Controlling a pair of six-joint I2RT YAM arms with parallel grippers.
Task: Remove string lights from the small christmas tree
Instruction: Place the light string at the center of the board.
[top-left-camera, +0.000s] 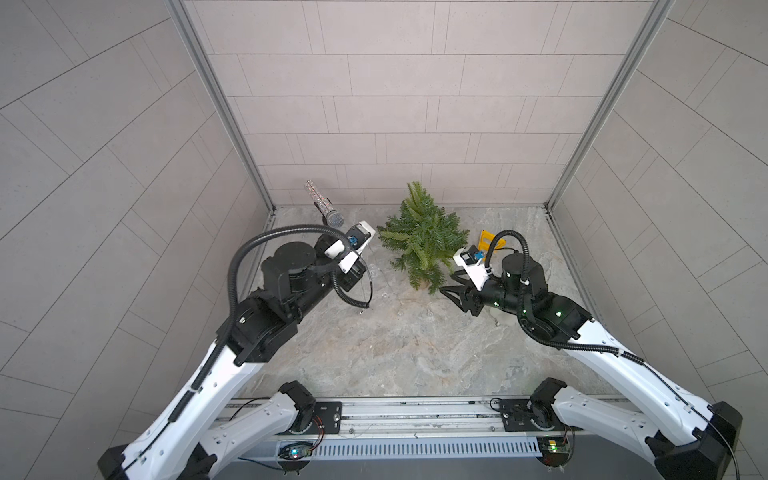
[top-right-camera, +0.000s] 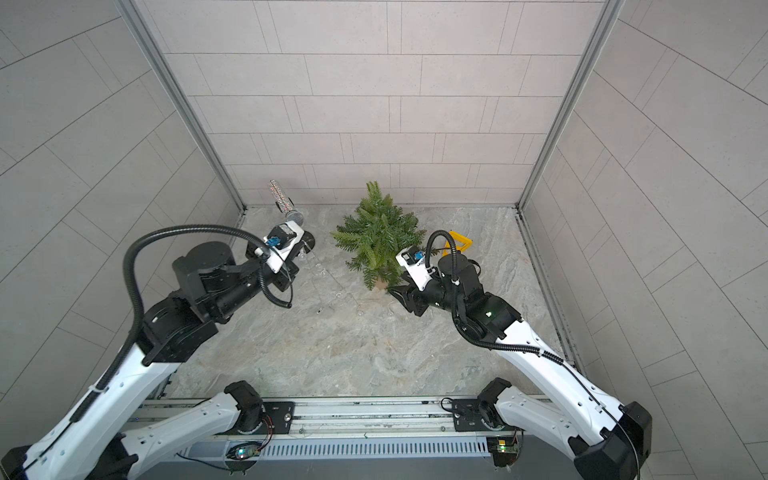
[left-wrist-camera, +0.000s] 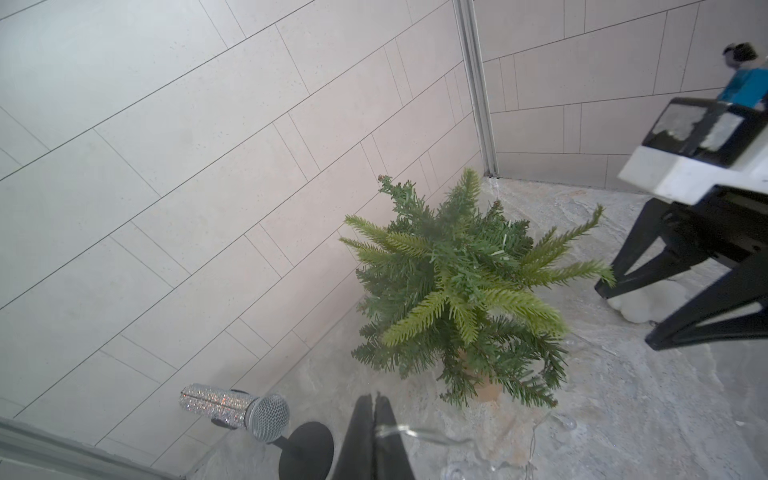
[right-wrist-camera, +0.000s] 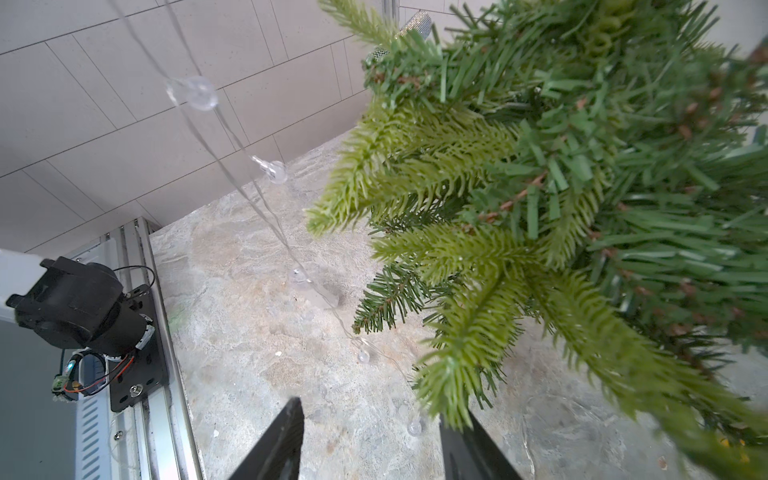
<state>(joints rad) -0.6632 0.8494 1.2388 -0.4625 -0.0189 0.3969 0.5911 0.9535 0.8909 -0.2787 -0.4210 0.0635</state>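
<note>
String lights (right-wrist-camera: 272, 170) pinched in left end effector (left-wrist-camera: 376, 400), hanging slack — tree (top-left-camera: 422, 241) upright

worktop (top-left-camera: 415, 357): grey marbled slab | back centre: tree (top-left-camera: 422, 239) upright on tan base | back left corner: mic (top-left-camera: 324, 205) on black stand | right of tree: yellow frame (top-left-camera: 485, 240) | front of tree: lights (right-wrist-camera: 363, 355) trailing across surface | near tree: white toy (left-wrist-camera: 636, 309)

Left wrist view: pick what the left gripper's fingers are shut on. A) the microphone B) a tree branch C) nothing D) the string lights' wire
D: the left gripper has its fingers pressed together on the thin wire of the string lights, apart from the small christmas tree and the microphone.
</note>
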